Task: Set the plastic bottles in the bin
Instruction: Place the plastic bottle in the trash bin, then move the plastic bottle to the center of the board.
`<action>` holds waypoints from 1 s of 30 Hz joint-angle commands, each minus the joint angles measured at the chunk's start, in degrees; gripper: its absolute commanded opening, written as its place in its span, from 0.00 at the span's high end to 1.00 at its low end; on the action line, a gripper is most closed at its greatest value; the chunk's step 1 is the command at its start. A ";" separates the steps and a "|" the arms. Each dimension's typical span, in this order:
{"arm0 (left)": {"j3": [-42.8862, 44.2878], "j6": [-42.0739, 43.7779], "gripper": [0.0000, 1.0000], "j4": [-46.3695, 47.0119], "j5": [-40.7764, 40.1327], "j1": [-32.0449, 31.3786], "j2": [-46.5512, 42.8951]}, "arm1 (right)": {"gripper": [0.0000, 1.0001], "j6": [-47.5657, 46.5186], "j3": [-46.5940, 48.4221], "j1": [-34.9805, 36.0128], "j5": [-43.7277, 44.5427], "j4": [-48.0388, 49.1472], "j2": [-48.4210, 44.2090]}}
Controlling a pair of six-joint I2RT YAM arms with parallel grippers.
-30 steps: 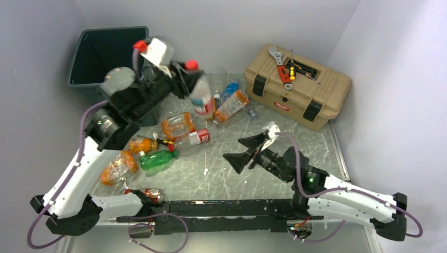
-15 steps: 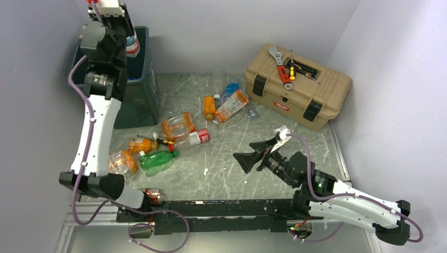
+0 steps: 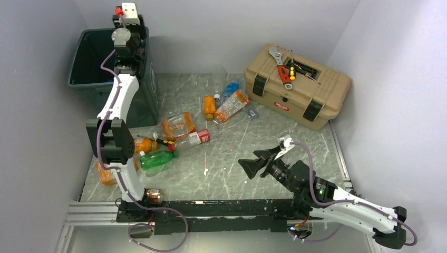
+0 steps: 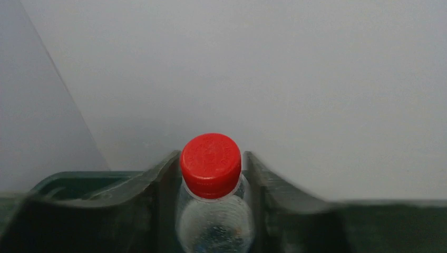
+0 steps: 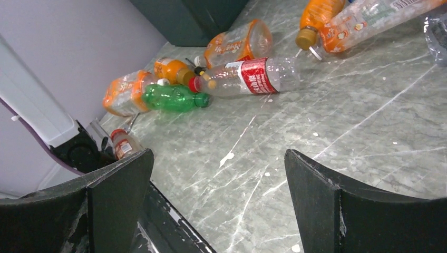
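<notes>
My left gripper [image 4: 211, 158] is opening around a clear plastic bottle [image 4: 213, 221] with a red cap, just below the cap. It is raised at the right rim of the dark green bin [image 3: 105, 30], whose edge [image 4: 74, 179] shows behind the fingers. Other bottles lie on the table: an orange one [image 3: 178, 125], a clear red-labelled one [image 3: 192, 138], a green one [image 3: 156, 161] and a blue-labelled one [image 3: 229, 89]. My right gripper [image 3: 252, 158] hangs open and empty over the table's near right; its wrist view shows the green bottle [image 5: 171, 97] and the red-labelled bottle [image 5: 253, 74] ahead.
A tan toolbox [image 3: 311, 89] with a wrench and screwdrivers on its lid stands at the back right. A small bottle [image 3: 153, 196] lies by the left arm's base rail. Grey walls close in the left, back and right sides.
The left arm swung the red-capped bottle from above the table's middle leftward to the bin's rim. The right gripper drifted slightly right, still open.
</notes>
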 commanded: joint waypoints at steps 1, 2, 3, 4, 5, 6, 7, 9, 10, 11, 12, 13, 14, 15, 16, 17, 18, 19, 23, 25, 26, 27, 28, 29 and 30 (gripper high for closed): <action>2.17 -3.76 0.31 6.11 -4.73 -0.27 -0.72 | 0.00 -0.42 -1.53 0.20 2.82 1.94 -0.97; 0.71 -4.48 0.12 7.05 -4.93 -0.30 -1.47 | 0.00 -0.58 -1.50 0.20 2.85 1.84 -0.86; 0.38 -4.34 0.02 7.38 -5.06 -0.53 -2.33 | 0.00 -0.65 -1.38 0.20 2.79 1.61 -0.57; 0.69 -2.78 0.01 7.38 -5.75 -1.36 -3.10 | 0.00 -0.69 -1.03 0.20 2.77 1.24 -0.24; 1.35 -1.04 0.00 7.28 -6.68 -2.17 -3.93 | 0.00 -0.68 -0.78 0.20 2.88 0.87 0.04; 2.13 0.44 0.00 7.26 -7.72 -3.22 -4.99 | 0.00 -0.58 -0.52 0.20 3.12 0.49 0.49; 2.82 1.98 0.00 7.32 -8.46 -4.42 -6.16 | 0.00 -0.39 -0.25 0.20 3.45 0.18 0.74; 3.69 4.39 0.01 7.15 -9.70 -7.30 -9.25 | 0.00 0.14 0.07 0.20 4.08 0.00 1.07; 3.82 5.29 0.00 6.51 -10.17 -9.00 -11.01 | 0.00 0.53 0.22 0.20 4.60 0.08 1.31; 3.72 6.32 0.00 5.49 -10.58 -11.17 -13.08 | 0.00 1.11 0.39 0.20 5.24 0.16 1.54; 3.29 7.28 0.01 4.38 -10.63 -13.71 -15.07 | 0.00 1.75 0.70 0.16 6.02 0.16 1.90; 2.48 8.07 0.01 3.00 -10.61 -16.16 -17.42 | 0.00 2.38 1.10 0.20 7.00 0.05 2.39; 1.33 8.40 0.01 1.05 -10.51 -18.95 -19.72 | 0.00 2.80 1.84 0.20 7.83 -0.27 2.94; 0.29 7.57 0.00 -1.94 -9.96 -21.19 -22.19 | 0.00 2.79 2.63 0.15 8.65 -0.71 3.65; -0.64 5.73 0.01 -6.26 -8.77 -23.24 -24.40 | 0.00 2.71 3.84 0.16 9.59 -1.49 4.24; -0.97 2.73 0.01 -11.51 -7.37 -24.64 -26.29 | 0.00 2.66 5.68 0.12 10.59 -2.72 4.98; -1.25 -0.52 0.02 -16.80 -5.74 -25.67 -28.51 | 0.00 2.35 6.97 0.04 11.40 -3.51 5.70; -1.52 -3.56 0.02 -22.65 -3.67 -26.49 -29.94 | 0.00 1.78 8.38 0.01 12.05 -4.13 6.38; -5.21 -11.61 0.01 -40.22 2.40 -29.42 -34.21 | 0.00 1.17 13.50 -0.19 16.38 -7.24 10.55; -8.15 -12.78 0.01 -47.20 3.61 -30.60 -35.67 | 0.00 1.97 14.52 -0.51 19.22 -7.21 13.09; -9.93 -13.04 0.00 -50.41 4.44 -30.97 -36.33 | 0.00 2.07 14.48 -0.95 19.54 -6.23 14.41; -11.75 -12.96 0.00 -53.39 5.76 -31.22 -36.88 | 0.00 2.13 14.36 -1.64 18.78 -4.86 15.79; -13.30 -12.67 0.00 -56.14 7.21 -31.34 -37.33 | 0.00 2.17 14.26 -2.43 16.86 -3.20 17.51; -15.30 -12.45 0.00 -58.68 8.59 -31.39 -37.90 | 0.00 2.44 14.29 -3.54 14.85 -1.74 19.25; -17.45 -12.30 0.01 -60.30 9.64 -31.44 -38.45 | 0.00 3.30 14.52 -4.54 13.19 -0.44 21.41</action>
